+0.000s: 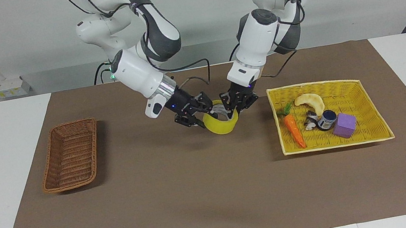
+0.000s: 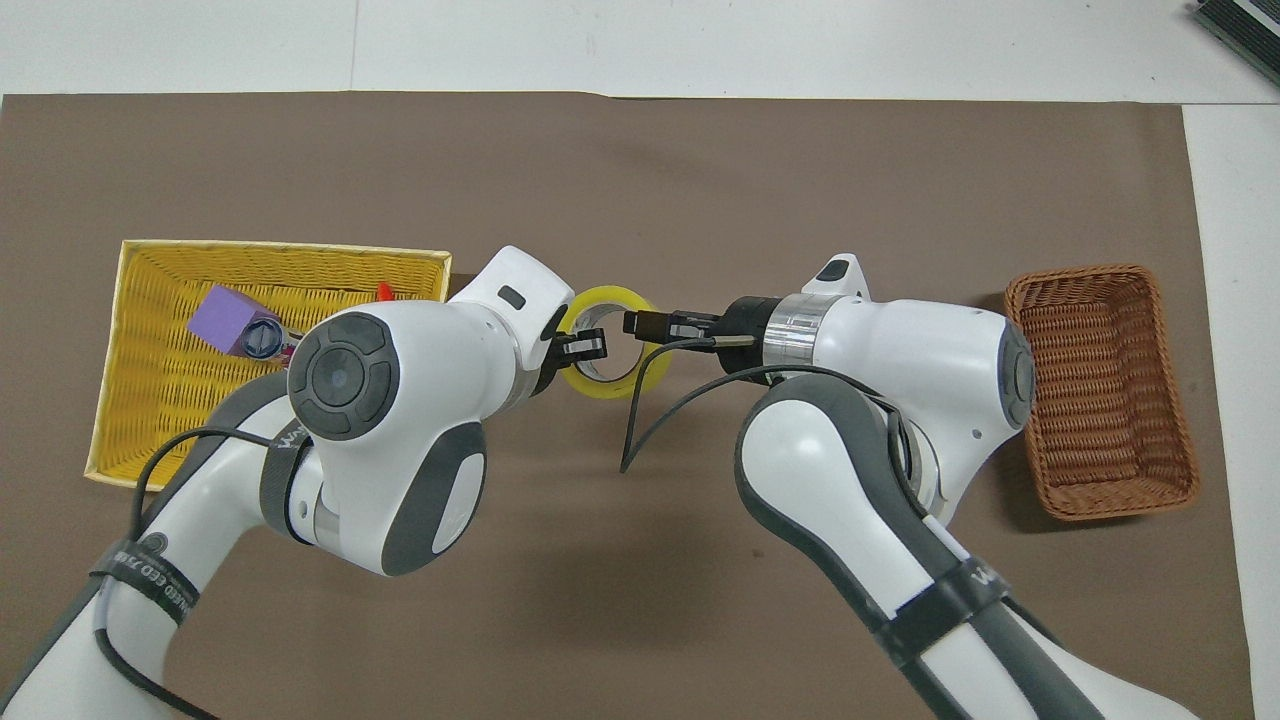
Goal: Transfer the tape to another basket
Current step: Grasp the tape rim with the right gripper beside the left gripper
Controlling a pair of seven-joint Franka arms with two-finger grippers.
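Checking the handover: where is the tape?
The tape hangs above the mat between both baskets, the left gripper and right gripper at its rim.

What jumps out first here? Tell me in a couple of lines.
Both arms meet over the middle of the brown mat, the left tool and the right tool on either side of a yellow roll of tape held up in the air. At the left arm's end lies a bright yellow tray with a carrot and a purple cube; a dark wicker basket lies at the right arm's end.
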